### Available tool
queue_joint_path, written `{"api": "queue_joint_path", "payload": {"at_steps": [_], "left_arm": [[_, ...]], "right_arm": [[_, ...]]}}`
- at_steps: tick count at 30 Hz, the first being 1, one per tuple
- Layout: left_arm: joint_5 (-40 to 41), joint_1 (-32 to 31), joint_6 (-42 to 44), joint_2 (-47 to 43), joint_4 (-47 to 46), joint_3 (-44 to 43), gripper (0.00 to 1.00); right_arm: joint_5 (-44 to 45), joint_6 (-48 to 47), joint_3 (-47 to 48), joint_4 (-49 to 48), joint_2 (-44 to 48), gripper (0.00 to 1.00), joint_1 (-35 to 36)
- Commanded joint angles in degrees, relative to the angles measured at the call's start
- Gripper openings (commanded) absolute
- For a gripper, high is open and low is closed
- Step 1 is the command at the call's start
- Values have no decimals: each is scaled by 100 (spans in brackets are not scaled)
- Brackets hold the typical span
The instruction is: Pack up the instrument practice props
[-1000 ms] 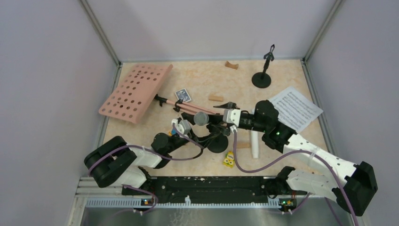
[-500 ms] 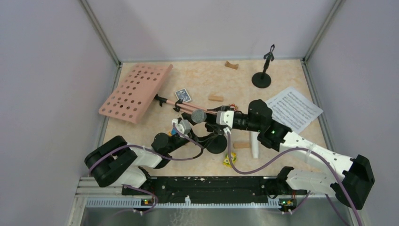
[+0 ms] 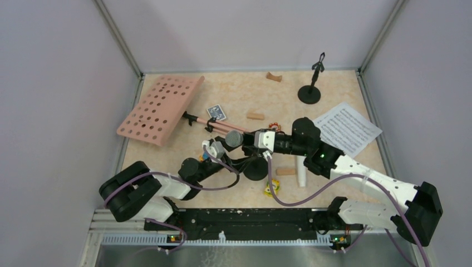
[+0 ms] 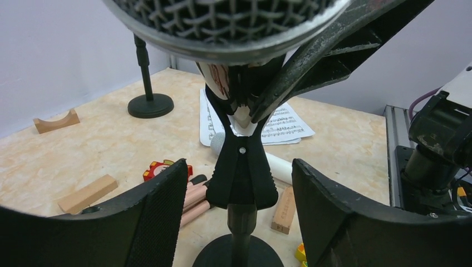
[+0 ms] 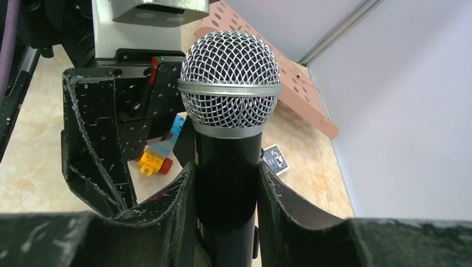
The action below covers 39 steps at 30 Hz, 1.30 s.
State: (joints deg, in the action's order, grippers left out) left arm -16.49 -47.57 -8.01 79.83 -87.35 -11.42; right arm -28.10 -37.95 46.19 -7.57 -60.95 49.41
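My right gripper (image 3: pixel 249 139) is shut on the dark microphone (image 5: pixel 229 94), its mesh head pointing left (image 3: pixel 234 138). The microphone sits right over the clip of a black round-based mic holder (image 4: pixel 241 178). My left gripper (image 4: pixel 239 167) is open, one finger on each side of that clip without touching it (image 3: pixel 241 161). The pink perforated music desk (image 3: pixel 161 108) lies at the back left with its pink tripod legs (image 3: pixel 222 127). The white microphone (image 3: pixel 301 169) lies under my right arm. Sheet-music pages (image 3: pixel 348 128) lie at the right. A second mic holder (image 3: pixel 310 92) stands at the back right.
A blue card box (image 3: pixel 216 113) lies beside the tripod legs. Wooden blocks lie at the back (image 3: pixel 273 77), the middle (image 3: pixel 255 116) and near the holder's base (image 3: pixel 285 171). Small toy cars sit at the front (image 3: pixel 271 189) and under my left wrist.
My right gripper has closed on the dark microphone above the holder's clip. My left gripper has stayed open around the holder.
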Motion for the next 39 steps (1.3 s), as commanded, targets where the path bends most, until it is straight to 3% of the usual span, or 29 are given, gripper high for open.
{"api": "queue_joint_path", "payload": {"at_steps": [1,2,6,7,13,16,22,24,26,29,32,34,36,39], "left_arm": [[164,-8,-173,-202,-369,69,71],[275,-8,-285,-211,-339,70,65],[418,-6,-440,-222,-240,61,6],[433,-2,-457,-220,-239,65,0],[361,-6,-383,-275,-149,91,0],[393,-3,-340,-363,-35,120,0],[711,1,-377,-700,415,210,0],[883,-2,-437,-826,670,206,0],[887,-1,-430,-943,863,202,0],[838,-5,-389,-1068,1116,159,0],[786,1,-339,-1175,1354,117,0],[783,-4,-327,-1243,1453,126,0],[810,-1,-316,-1344,1510,146,0],[847,-1,-309,-1471,1606,171,0]], "right_arm": [[-42,-116,294,-126,58,6,69],[-38,-109,286,-134,69,6,67],[-37,-71,285,-157,104,6,86],[-31,-45,285,-170,123,6,87],[318,484,316,-556,507,6,86],[1013,838,472,-598,793,4,86],[4607,2616,983,529,1199,0,87],[6036,3300,1118,1312,1170,0,64],[6687,3988,1314,2337,981,0,-129],[6128,5119,1476,3853,666,0,-967],[4641,5674,1229,4236,428,0,-1898],[4111,5795,1003,4228,273,0,-2071],[3911,5856,768,4159,122,0,-2075],[4329,5993,461,4179,-63,0,-2074]]}}
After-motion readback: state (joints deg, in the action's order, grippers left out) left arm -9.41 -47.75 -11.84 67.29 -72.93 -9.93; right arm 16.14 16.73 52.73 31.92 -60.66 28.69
